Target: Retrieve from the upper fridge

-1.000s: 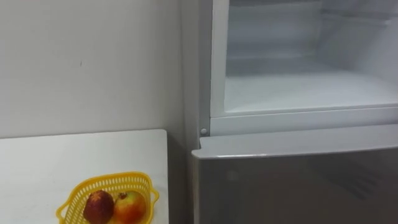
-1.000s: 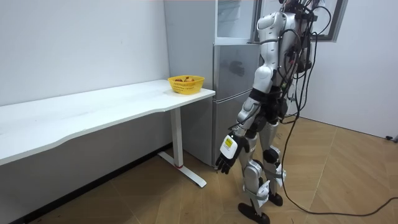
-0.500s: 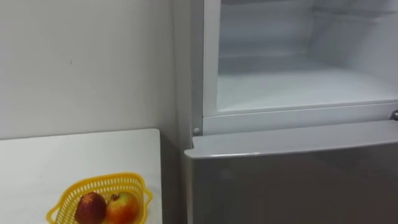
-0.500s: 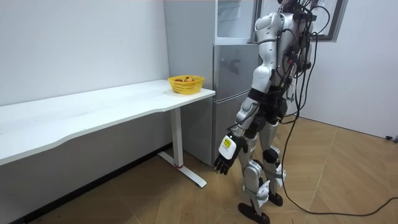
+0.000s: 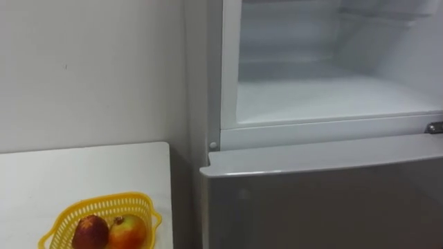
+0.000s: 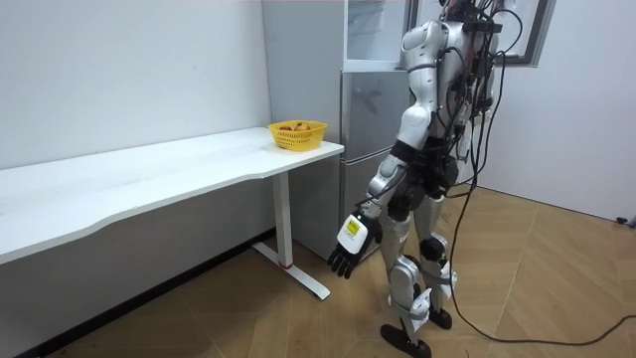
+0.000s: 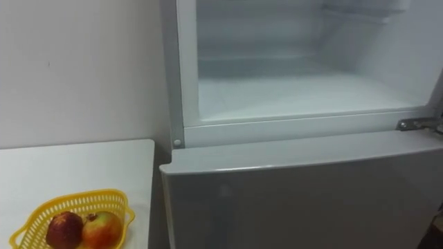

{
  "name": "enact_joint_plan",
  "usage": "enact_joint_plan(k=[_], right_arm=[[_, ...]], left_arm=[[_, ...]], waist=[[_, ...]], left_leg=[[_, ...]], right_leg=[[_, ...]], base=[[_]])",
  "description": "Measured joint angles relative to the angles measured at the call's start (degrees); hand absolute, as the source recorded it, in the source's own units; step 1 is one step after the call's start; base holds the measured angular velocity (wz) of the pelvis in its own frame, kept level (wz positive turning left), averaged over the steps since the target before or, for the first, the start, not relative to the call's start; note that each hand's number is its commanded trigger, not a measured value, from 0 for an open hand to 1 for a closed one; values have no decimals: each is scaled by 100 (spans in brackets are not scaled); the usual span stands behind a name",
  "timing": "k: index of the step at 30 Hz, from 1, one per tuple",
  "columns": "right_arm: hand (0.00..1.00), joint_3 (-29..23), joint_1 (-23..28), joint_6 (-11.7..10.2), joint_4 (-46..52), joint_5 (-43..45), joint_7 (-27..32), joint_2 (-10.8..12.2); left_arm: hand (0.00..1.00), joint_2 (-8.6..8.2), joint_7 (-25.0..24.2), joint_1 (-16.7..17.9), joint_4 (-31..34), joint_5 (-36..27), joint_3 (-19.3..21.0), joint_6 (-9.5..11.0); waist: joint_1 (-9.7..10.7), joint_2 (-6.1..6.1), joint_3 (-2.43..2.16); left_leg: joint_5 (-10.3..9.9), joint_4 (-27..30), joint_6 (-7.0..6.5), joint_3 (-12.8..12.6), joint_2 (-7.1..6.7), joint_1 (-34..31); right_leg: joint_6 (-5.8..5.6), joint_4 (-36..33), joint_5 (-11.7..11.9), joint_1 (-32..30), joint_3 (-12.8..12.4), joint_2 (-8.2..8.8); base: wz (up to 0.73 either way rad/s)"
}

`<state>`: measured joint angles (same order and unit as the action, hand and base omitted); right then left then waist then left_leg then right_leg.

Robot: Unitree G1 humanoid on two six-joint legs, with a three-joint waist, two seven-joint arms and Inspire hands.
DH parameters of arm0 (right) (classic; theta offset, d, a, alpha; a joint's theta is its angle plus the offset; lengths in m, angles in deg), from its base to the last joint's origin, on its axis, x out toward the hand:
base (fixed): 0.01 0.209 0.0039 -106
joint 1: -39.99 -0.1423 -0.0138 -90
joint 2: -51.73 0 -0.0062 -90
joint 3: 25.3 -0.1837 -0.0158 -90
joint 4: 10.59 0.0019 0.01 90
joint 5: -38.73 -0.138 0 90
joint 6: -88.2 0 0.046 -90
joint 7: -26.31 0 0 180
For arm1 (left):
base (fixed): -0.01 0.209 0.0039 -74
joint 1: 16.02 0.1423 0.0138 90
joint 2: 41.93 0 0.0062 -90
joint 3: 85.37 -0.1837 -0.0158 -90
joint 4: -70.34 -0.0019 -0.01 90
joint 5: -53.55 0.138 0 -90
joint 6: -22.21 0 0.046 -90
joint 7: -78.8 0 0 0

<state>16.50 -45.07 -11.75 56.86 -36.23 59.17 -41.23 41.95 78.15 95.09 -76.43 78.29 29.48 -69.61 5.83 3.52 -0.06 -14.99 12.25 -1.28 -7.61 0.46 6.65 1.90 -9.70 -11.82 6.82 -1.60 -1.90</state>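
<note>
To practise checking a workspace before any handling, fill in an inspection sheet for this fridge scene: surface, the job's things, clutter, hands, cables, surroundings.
Surface: white table beside the fridge, bare but for the basket.
Job's things: upper compartment open, its visible shelf bare; lower door shut. Yellow basket at the table's fridge end holds two fruits.
Clutter: nothing seen.
Hands: left hand hangs open at the robot's side, holding nothing.
Cables: nothing seen beyond the robot's own.
Surroundings: plain wall behind the table; wooden floor.
</note>
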Motion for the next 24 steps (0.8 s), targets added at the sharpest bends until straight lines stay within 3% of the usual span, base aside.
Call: enact_joint_plan(k=[3,17,24], right_arm=[[0,-69,-85,10,-198,8,35,-133],[0,-86,-1048,8,-421,358,394,-1178],[0,-84,-1224,185,-469,560,404,-1298]], left_arm=[[0,2,-2,2,-1,-4,0,-54],[0,66,-119,-5,-63,-41,-33,-77],[0,64,-116,-8,-61,-37,-21,-176]], waist=[[19,30,2],[56,189,22],[48,193,19]], left_leg=[[0,8,0,-3,-3,-9],[0,-7,0,-28,-1,-7],[3,-50,4,-28,-1,-11]], right_leg=[[0,-3,0,-20,-14,1],[0,-6,1,-37,-48,-9],[0,-13,1,-57,-56,-15]], base=[[0],[-2],[0]])
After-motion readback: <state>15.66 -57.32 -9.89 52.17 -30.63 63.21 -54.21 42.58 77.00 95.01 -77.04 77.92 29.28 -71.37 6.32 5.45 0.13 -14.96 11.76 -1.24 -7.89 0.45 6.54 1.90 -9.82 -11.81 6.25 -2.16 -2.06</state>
